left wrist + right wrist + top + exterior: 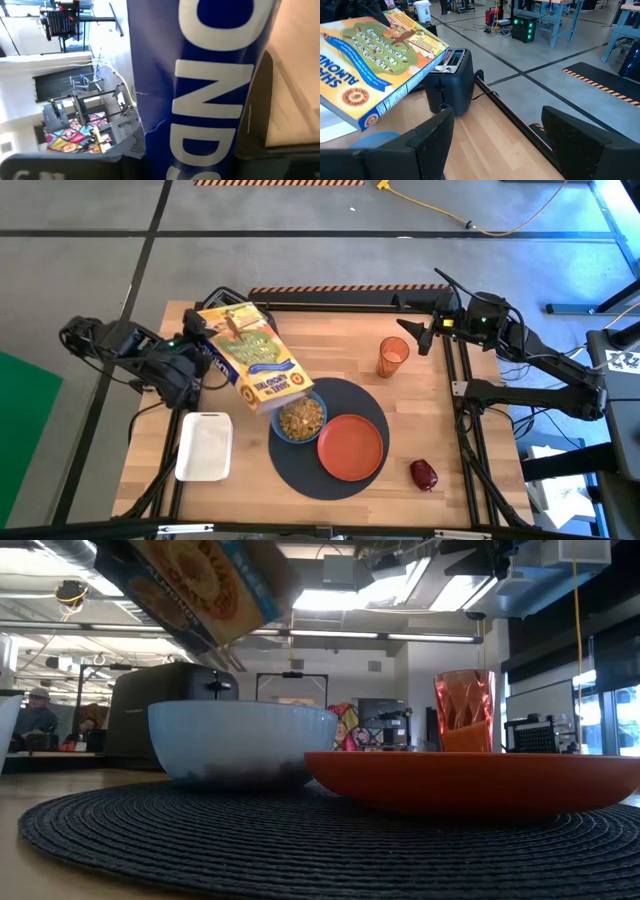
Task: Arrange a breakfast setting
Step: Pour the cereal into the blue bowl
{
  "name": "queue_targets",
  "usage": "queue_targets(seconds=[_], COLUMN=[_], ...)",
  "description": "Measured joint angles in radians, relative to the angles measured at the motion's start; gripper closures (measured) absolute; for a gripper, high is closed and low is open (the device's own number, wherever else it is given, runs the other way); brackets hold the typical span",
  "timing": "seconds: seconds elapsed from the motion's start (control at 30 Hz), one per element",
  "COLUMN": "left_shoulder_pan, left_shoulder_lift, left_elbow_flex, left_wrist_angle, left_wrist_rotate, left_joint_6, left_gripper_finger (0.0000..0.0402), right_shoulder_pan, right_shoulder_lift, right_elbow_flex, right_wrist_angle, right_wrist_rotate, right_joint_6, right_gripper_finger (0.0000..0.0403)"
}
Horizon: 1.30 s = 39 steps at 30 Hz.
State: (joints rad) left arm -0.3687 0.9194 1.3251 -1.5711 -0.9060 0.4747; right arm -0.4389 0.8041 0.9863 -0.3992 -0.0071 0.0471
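A yellow-and-blue cereal box (250,355) hangs tilted over the blue bowl (300,418), which holds cereal. My left gripper (208,362) is shut on the box at its left edge. The bowl and the orange plate (350,447) stand on the round dark-grey mat (330,480). On the bare wood, the translucent orange cup (392,357) stands far right of the mat and the dark-red fruit (423,474) lies near right of it. My right gripper (425,335) waits open at the far right, holding nothing. My left gripper pinches the cereal box between its two fingers, one on each broad face, with the narrow blue side (235,110) between them. One dark finger (257,115) shows beside that side. The gripper comes from the table's left. The box is lifted clear, its lower end (365,120) tipped over the bowl.
A black toaster (451,82) stands at the far left, behind the box. A white rectangular dish (205,445) lies near the left front edge. Bare wood shows between the cup and the fruit.
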Motion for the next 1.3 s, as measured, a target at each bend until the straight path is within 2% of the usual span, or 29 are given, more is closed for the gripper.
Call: queue_targets(seconds=[0.23,0.5,0.73,0.9,0.97,1.13,1.3], left_shoulder_pan=[0.000,0.000,0.000,0.000,0.000,0.000,0.000], left_shoulder_lift=[-0.061,-0.171,-0.257,-0.294,-0.299,-0.321,-0.342], left_elbow_flex=[0.000,0.000,0.001,0.001,-0.009,-0.158,-0.399], left_wrist_angle=[0.000,0.057,0.354,0.567,0.603,0.756,1.093], left_wrist_rotate=[0.013,-0.068,-0.087,-0.021,0.028,0.064,0.119], left_joint_6=[-0.059,-0.195,-0.284,-0.422,-0.452,-0.473,-0.443], left_gripper_finger=[0.0289,0.0289,0.0289,0.0289,0.0289,0.0289,0.0289], right_shoulder_pan=[0.001,0.001,0.001,0.008,0.034,0.115,0.190], right_shoulder_lift=[0.026,0.063,0.065,0.094,0.125,0.214,0.284], right_elbow_flex=[0.000,0.000,0.000,0.000,0.000,0.000,0.000], right_wrist_angle=[0.009,0.095,0.190,0.249,0.276,0.350,0.437], right_wrist_rotate=[-0.008,-0.055,-0.181,-0.316,-0.331,-0.312,-0.246], right_joint_6=[0.005,0.002,-0.030,-0.032,-0.032,-0.058,-0.100], right_gripper_finger=[0.0114,0.0114,0.0114,0.0114,0.0114,0.0114,0.0114])
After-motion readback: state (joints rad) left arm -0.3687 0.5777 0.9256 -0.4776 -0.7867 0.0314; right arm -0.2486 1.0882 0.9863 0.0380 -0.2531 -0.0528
